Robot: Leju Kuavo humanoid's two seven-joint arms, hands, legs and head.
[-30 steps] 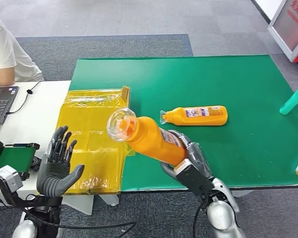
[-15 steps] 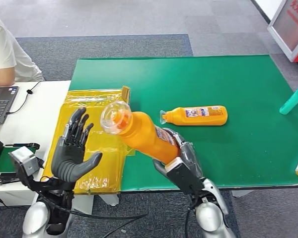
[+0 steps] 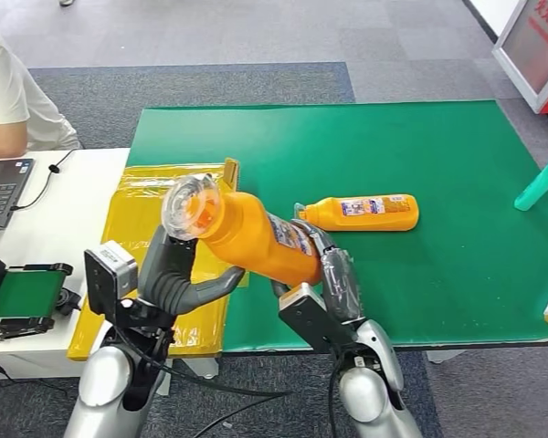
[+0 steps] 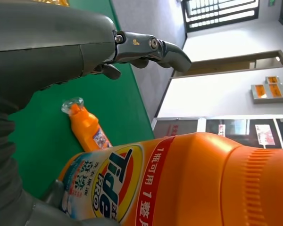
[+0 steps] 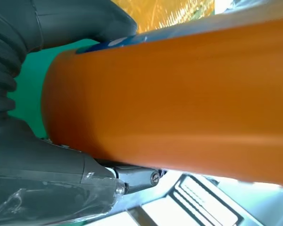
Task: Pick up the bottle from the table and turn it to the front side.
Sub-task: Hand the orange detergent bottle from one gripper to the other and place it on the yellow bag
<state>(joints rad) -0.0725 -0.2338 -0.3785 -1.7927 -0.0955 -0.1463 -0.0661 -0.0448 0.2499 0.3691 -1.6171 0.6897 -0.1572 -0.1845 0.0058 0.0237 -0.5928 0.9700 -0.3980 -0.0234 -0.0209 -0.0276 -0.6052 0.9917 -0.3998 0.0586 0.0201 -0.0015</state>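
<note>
Aloft over the near edge of the green surface (image 3: 409, 146): orange bottle (image 3: 258, 239), gripped around its lower body by the right hand (image 3: 320, 274), clear cap (image 3: 186, 206) tilted up and toward the robot's left. Left hand (image 3: 174, 274) raised just beneath the neck end, thumb stretched under the shoulder of the bottle, fingers apart and holding nothing for certain; contact with the bottle hard to judge. Printed label visible in the left wrist view, facing that hand's camera. Second orange bottle (image 3: 361, 213) lying flat on the green surface just beyond, well clear of the lift. Yellow-taped cardboard lying flat below the cap end; teal bottle (image 3: 540, 182) at the far right edge; person in a white shirt (image 3: 9, 96) seated at a laptop (image 3: 3, 187) beside the surface.

Probably mid-turn, label not yet squarely forward. Best done by rolling slowly about the bottle's long axis, keeping the right grip firm on the smooth body, using the left hand as a cradle under the neck, and stopping once the label faces front
</note>
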